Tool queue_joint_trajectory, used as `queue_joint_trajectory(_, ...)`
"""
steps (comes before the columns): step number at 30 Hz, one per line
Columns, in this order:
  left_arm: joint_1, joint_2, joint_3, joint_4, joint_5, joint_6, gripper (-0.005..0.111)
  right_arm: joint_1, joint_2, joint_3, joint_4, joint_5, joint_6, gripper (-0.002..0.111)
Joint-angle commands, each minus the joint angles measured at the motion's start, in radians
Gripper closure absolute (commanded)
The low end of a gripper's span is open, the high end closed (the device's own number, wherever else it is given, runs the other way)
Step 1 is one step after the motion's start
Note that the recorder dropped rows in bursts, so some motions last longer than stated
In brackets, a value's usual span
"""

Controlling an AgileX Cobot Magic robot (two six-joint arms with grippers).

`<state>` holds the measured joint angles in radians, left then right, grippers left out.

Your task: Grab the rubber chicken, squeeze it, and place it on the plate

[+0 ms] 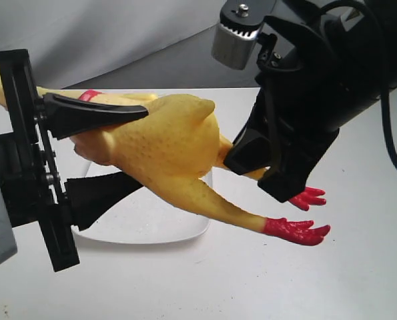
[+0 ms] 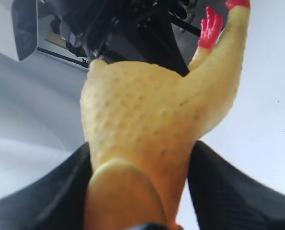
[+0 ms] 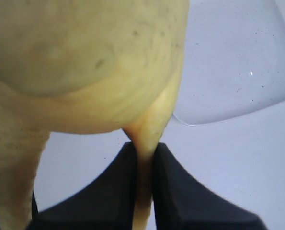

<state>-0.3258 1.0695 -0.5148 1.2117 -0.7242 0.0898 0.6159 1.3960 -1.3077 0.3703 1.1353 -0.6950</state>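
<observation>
The yellow rubber chicken (image 1: 171, 143) hangs in the air above the white plate (image 1: 151, 230), held by both arms. My left gripper (image 1: 118, 150) is shut on its body, one finger above and one below, as the left wrist view shows around the chicken (image 2: 142, 124). My right gripper (image 1: 251, 160) is shut on one leg of the chicken (image 3: 144, 158), squashing it flat between the fingertips (image 3: 120, 182). The red feet (image 1: 297, 230) stick out to the right. Head and red neck band (image 1: 89, 95) lie behind the left gripper.
A white table (image 1: 285, 280) carries the plate, whose rim (image 3: 219, 112) shows in the right wrist view. A grey backdrop (image 1: 118, 33) rises behind. The right arm's bulky black housing (image 1: 331, 60) fills the upper right.
</observation>
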Motion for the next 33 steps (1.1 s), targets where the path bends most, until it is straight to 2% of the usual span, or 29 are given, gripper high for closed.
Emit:
queue_joint_trajectory(1,-0.006,0.001,-0.002,-0.02,0.003,-0.079,0.083,0.004,-0.008,-0.003,0.034,-0.021,-0.005,0.108)
queue_joint_trajectory(3,-0.006,0.001,-0.002,-0.02,0.018,-0.097,0.097,0.004,-0.008,-0.003,0.034,-0.021,-0.005,0.108)
queue_joint_trajectory(5,-0.006,0.001,-0.002,-0.02,0.035,-0.097,0.106,0.004,-0.008,-0.003,0.034,-0.021,-0.005,0.108)
queue_joint_trajectory(13,-0.006,0.001,-0.002,-0.02,0.045,-0.061,0.105,0.004,-0.008,-0.003,0.034,-0.021,-0.005,0.108)
queue_joint_trajectory(15,-0.006,0.001,-0.002,-0.02,0.045,-0.054,0.098,0.004,-0.008,-0.003,0.034,-0.021,-0.005,0.108)
queue_joint_trajectory(17,-0.006,0.001,-0.002,-0.02,0.045,-0.054,0.086,0.004,-0.008,-0.003,0.034,-0.021,-0.005,0.108)
queue_joint_trajectory(18,-0.006,0.001,-0.002,-0.02,0.045,-0.054,0.067,0.004,-0.008,-0.003,0.034,-0.021,-0.005,0.108)
queue_joint_trajectory(19,-0.006,0.001,-0.002,-0.02,0.045,-0.052,0.056,0.004,-0.008,-0.003,0.034,-0.021,-0.005,0.108)
queue_joint_trajectory(20,-0.006,0.001,-0.002,-0.027,0.045,-0.052,0.034,0.004,-0.008,-0.003,0.034,-0.021,-0.005,0.108)
queue_joint_trajectory(22,-0.006,0.001,-0.002,-0.072,0.045,-0.052,0.013,0.004,-0.008,-0.003,0.034,-0.021,-0.005,0.108)
queue_joint_trajectory(23,-0.006,0.001,-0.002,-0.088,0.045,-0.055,0.012,0.004,-0.008,-0.003,0.034,-0.021,-0.005,0.108)
queue_joint_trajectory(25,-0.006,0.001,-0.002,-0.098,0.043,-0.056,0.016,0.004,-0.008,-0.003,0.034,-0.021,-0.005,0.108)
queue_joint_trajectory(27,-0.006,0.001,-0.002,-0.098,0.041,-0.056,0.03,0.004,-0.008,-0.003,0.034,-0.021,-0.005,0.108)
queue_joint_trajectory(33,-0.006,0.001,-0.002,-0.095,0.041,-0.142,0.107,0.004,-0.008,-0.003,0.034,-0.021,-0.005,0.108)
